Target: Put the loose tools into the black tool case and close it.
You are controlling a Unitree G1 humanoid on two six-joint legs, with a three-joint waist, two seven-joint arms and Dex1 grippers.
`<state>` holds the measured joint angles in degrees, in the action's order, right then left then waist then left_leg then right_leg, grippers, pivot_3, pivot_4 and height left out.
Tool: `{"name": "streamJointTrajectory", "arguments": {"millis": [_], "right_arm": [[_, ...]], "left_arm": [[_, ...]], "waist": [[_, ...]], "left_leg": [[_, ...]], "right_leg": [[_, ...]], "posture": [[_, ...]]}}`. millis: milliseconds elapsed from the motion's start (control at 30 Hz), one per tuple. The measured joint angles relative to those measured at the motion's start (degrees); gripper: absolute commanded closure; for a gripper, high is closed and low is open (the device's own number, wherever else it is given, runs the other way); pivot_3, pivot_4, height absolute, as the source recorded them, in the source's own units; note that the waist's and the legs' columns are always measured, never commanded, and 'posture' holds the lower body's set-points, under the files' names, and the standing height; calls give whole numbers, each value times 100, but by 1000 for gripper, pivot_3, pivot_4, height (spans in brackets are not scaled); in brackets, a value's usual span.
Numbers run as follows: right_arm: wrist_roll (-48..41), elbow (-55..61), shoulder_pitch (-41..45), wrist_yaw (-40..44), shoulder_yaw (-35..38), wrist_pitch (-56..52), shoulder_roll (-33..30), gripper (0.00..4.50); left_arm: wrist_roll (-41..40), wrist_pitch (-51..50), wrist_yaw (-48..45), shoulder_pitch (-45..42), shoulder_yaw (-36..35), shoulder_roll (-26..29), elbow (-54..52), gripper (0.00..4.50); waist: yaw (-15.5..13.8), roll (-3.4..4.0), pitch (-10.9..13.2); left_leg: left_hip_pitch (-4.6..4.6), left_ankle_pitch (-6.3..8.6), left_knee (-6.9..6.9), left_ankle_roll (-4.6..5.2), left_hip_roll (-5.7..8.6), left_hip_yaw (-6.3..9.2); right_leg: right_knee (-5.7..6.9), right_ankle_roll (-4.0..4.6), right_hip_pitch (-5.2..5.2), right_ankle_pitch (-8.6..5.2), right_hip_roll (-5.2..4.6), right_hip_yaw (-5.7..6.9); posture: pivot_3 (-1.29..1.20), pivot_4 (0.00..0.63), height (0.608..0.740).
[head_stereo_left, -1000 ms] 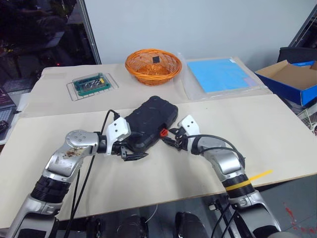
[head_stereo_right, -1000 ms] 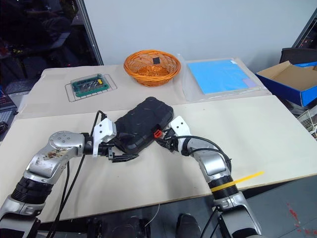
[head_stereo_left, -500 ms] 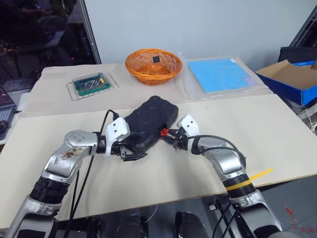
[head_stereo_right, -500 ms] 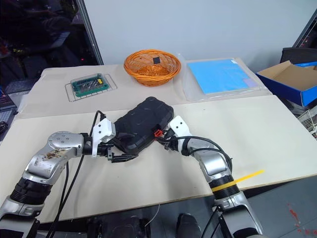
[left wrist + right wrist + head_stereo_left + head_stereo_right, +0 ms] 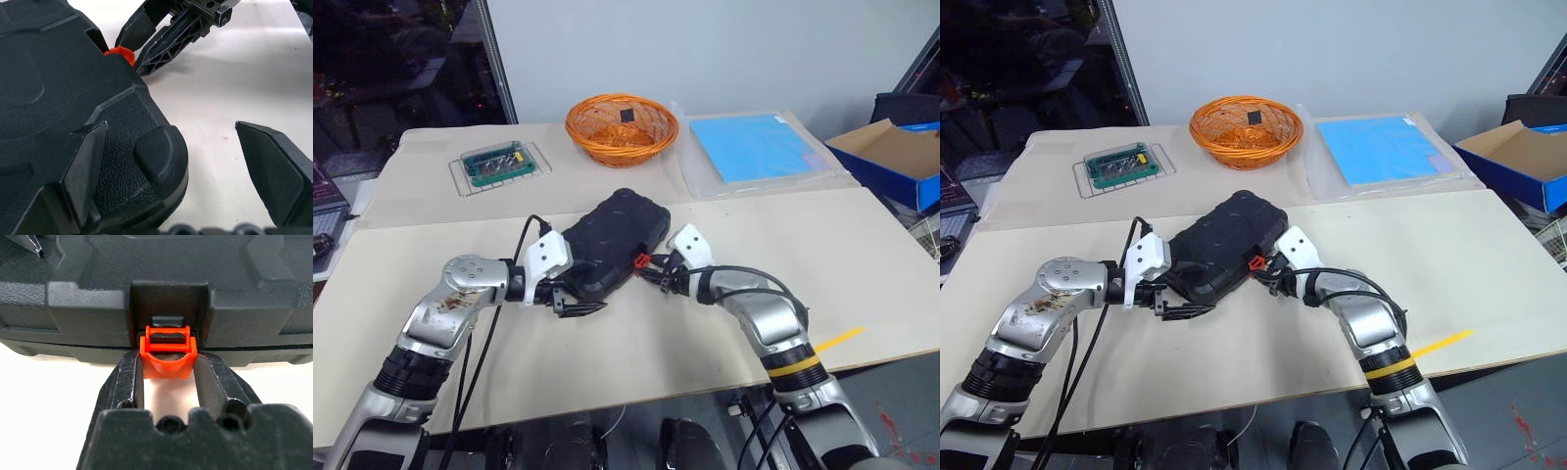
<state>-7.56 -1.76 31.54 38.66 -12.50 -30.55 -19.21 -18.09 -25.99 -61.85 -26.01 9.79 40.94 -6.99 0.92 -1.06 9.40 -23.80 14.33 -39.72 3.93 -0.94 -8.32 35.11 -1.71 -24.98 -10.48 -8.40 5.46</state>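
The black tool case lies closed and slanted in the middle of the table. Its orange-red latch sits on the edge that faces my right arm. My right gripper is shut on that latch, one finger on each side of it. At the case's near left corner my left gripper stands open. One of its fingers rests on the lid, while the other hangs apart over bare table. The loose tools are out of view.
An orange wicker basket stands at the back, with a green bit box on a wire rack to its left. A blue sheet in a clear sleeve and a blue cardboard box lie at the right.
My right gripper's fingers have closed in on the latch. The left arm and the case have stayed put; the whole picture has shifted a little.
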Motion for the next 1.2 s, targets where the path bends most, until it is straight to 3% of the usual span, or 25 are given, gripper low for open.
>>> {"name": "streamJointTrajectory", "arguments": {"millis": [500,1200], "right_arm": [[-44,462,-3,26,-2,-484,-239,3279],[-279,572,39,-5,173,-887,-70,3279]], "left_arm": [[29,-3,54,-117,95,-88,28,0],[59,-3,163,-72,120,-100,9,0]], "waist": [[-29,1,1],[-19,1,1]], "left_leg": [[-13,-5,-1,20,4,0],[-17,-6,-2,22,4,1]], "right_leg": [[-3,-2,-6,-1,0,2],[-2,-2,-9,-1,0,2]], "posture": [[0,150,740],[0,150,740]]}}
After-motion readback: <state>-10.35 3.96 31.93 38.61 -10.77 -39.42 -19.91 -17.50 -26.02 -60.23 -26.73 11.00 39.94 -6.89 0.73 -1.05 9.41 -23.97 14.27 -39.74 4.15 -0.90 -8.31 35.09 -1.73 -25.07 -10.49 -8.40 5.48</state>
